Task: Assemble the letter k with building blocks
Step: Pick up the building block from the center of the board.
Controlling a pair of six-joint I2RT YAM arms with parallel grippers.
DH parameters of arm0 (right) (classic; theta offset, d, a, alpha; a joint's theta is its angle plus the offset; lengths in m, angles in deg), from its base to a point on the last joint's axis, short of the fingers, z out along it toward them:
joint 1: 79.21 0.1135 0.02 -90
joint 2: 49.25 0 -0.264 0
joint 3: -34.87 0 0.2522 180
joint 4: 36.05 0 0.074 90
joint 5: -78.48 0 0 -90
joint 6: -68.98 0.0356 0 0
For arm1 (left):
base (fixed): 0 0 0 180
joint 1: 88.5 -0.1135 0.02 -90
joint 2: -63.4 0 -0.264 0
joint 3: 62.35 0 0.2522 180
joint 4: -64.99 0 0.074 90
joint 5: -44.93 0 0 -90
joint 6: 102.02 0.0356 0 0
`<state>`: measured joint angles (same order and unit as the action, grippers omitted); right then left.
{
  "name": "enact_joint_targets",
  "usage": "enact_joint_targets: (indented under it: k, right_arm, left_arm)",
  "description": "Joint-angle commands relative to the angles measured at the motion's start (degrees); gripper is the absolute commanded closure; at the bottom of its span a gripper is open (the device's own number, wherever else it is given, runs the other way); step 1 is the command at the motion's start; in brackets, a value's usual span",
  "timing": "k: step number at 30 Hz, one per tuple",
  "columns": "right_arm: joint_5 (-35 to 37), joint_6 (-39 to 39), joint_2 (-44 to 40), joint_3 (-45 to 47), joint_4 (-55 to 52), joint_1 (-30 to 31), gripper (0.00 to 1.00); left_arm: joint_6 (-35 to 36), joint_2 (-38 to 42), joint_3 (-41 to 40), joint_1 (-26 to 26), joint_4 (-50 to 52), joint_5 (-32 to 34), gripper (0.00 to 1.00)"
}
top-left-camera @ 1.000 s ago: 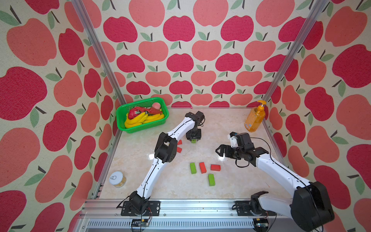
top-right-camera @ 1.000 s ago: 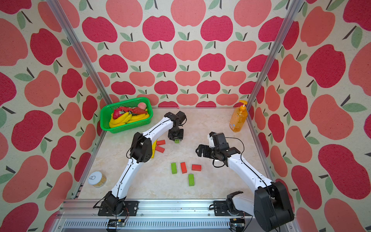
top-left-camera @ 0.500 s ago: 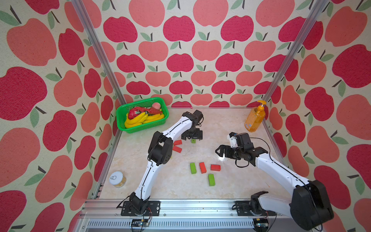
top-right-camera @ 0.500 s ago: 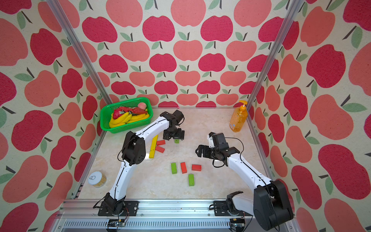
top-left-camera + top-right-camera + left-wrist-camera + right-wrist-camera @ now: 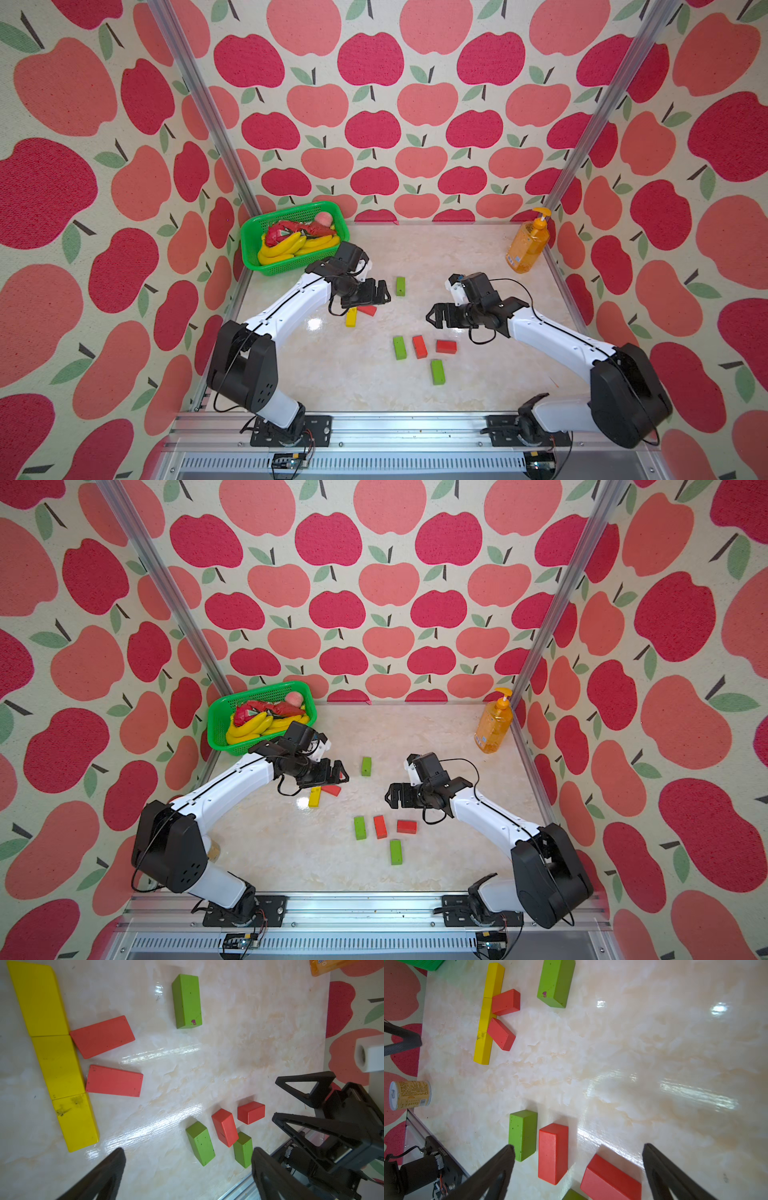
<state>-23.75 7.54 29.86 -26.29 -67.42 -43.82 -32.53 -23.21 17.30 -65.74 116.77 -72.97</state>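
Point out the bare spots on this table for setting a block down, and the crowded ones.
Bare: the far table between the green basket and the soap bottle; also the near stretch between the left arm and the nearest green block. Crowded: under the left gripper, where the yellow bar and two red blocks lie, and the loose blocks by the right gripper.
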Motion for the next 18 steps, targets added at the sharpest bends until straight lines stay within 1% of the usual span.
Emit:
enact_joint_targets:
  k: [1, 3, 5, 6, 9, 11, 12, 14, 18]
  right_arm:
    - [3.38, 3.18, 2.57, -3.41, 1.96, 2.79, 0.01]
    - [4.52, 4.83, 4.61, -4.69, 2.53, 5.46, 0.01]
    - [6.37, 6.48, 7.47, -6.9, 2.02, 8.19, 0.01]
    - [7.43, 7.42, 9.31, -8.46, 1.19, 9.81, 0.01]
    - [9.18, 9.56, 13.74, -13.36, -0.84, 13.6, 0.01]
    - [10.0, 11.53, 15.16, -14.74, 0.01, 15.23, 0.01]
    - [10.16, 12.59, 15.73, -14.91, 1.09, 15.72, 0.01]
    - [10.59, 13.83, 16.95, -15.32, 2.02, 16.53, 0.01]
    - [14.56, 14.69, 18.56, -17.8, -3.1, 19.68, 0.01]
  left_arm:
    - [6.93, 4.59, -4.78, -2.66, -4.14, -12.78, 0.02]
    - [9.72, 7.46, -7.34, -4.74, -2.6, -15.46, 0.02]
    - [10.96, 8.97, -9.66, -7.21, -1.07, -17.58, 0.02]
    - [10.27, 9.13, -9.79, -8.11, -0.11, -17.5, 0.02]
    - [12.68, 8.39, -8.02, -9.89, 4.24, -22.64, 0.02]
    - [14.24, 8.98, -8.46, -11.54, 6.17, -25.47, 0.02]
    - [12.73, 9.89, -9.77, -11.78, 4.31, -25.49, 0.02]
    - [11.04, 11.03, -12.83, -11.96, -0.26, -28.67, 0.02]
    - [11.13, 12.24, -12.73, -11.53, -0.54, -26.92, 0.02]
